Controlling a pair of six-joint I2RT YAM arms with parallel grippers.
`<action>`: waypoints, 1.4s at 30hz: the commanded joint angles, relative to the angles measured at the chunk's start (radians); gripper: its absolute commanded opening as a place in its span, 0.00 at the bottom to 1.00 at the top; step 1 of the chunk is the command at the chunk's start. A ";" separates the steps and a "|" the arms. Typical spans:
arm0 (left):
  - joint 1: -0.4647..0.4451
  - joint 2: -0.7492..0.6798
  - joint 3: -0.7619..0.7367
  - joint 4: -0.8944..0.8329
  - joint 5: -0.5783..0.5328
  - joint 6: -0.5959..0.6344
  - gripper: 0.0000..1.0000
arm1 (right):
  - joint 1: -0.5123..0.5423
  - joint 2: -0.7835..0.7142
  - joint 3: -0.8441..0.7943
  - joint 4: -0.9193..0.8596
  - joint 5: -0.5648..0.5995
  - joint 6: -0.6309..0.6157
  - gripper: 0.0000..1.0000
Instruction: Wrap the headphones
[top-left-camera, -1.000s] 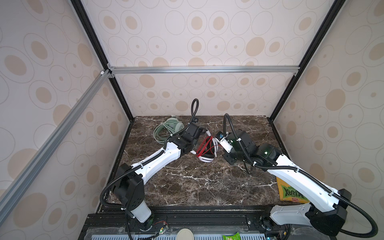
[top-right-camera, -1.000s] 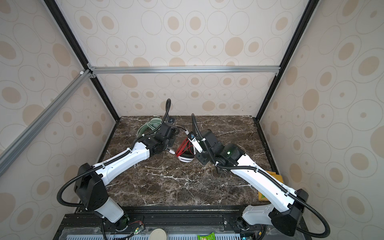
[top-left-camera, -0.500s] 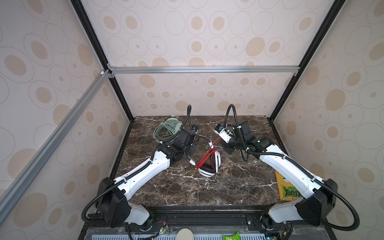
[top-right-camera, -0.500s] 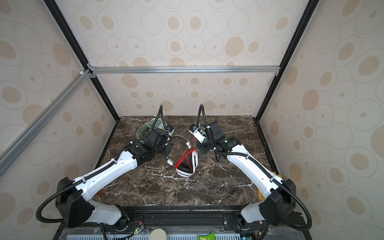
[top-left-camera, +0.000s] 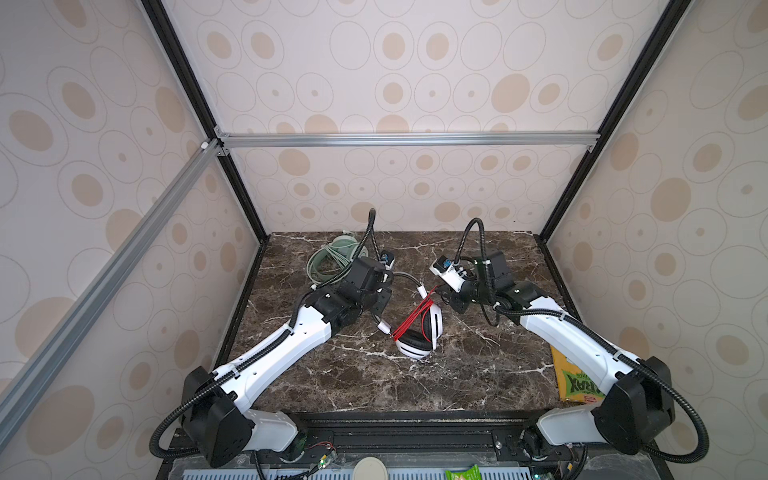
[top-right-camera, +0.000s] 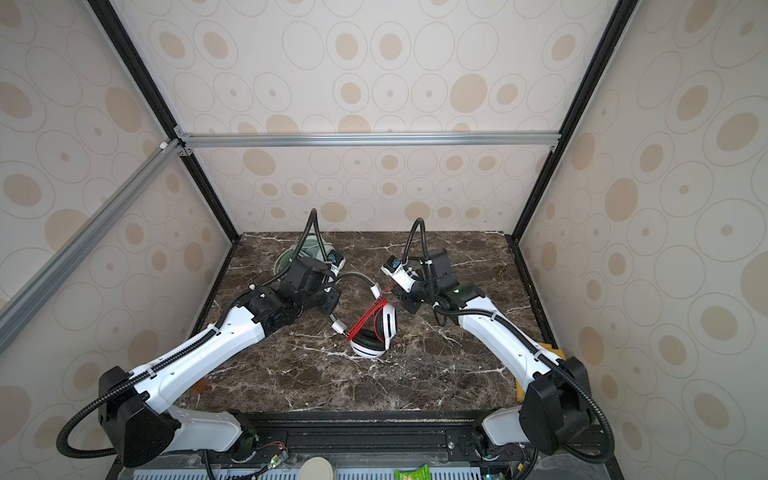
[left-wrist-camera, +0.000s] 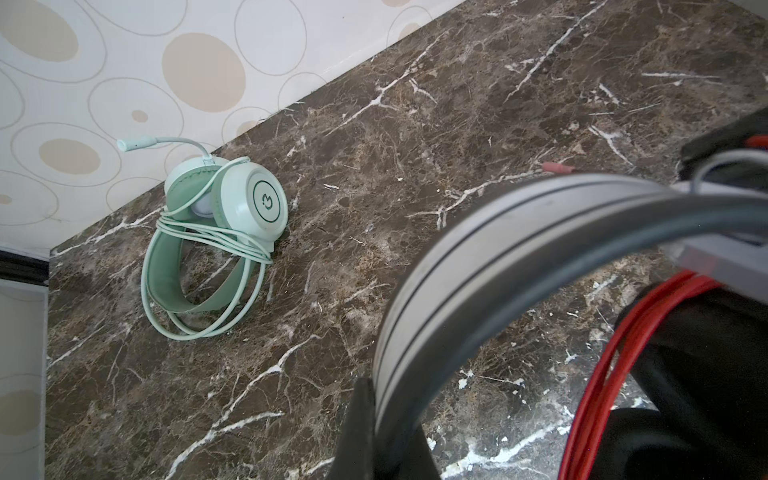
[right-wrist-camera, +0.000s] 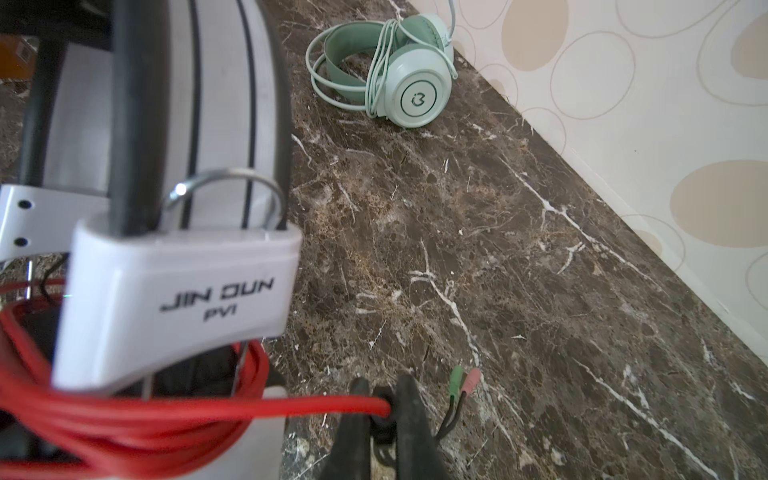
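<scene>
White-and-black headset (top-left-camera: 415, 345) now farther forward; left hand (top-left-camera: 379, 311) tight on headband (left-wrist-camera: 498, 249), right hand (right-wrist-camera: 380, 411) tight on red cable (right-wrist-camera: 311, 405).

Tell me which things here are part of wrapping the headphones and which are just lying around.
Part of the job:
- white-and-black headset, held by the left gripper
- its red cable, pinched by the right gripper

Lying about:
- mint-green headset, cable wound round it
- yellow packet at the table's right edge
- green packet beyond its front edge
</scene>
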 joint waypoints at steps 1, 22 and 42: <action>-0.001 -0.021 0.040 0.036 0.046 0.006 0.00 | -0.044 0.001 -0.021 0.074 -0.061 0.016 0.00; 0.053 0.016 0.171 -0.001 0.235 -0.097 0.00 | -0.131 0.135 -0.043 0.192 -0.316 0.223 0.37; 0.174 0.087 0.371 0.006 0.424 -0.286 0.00 | -0.145 0.113 -0.249 0.729 -0.569 0.546 0.46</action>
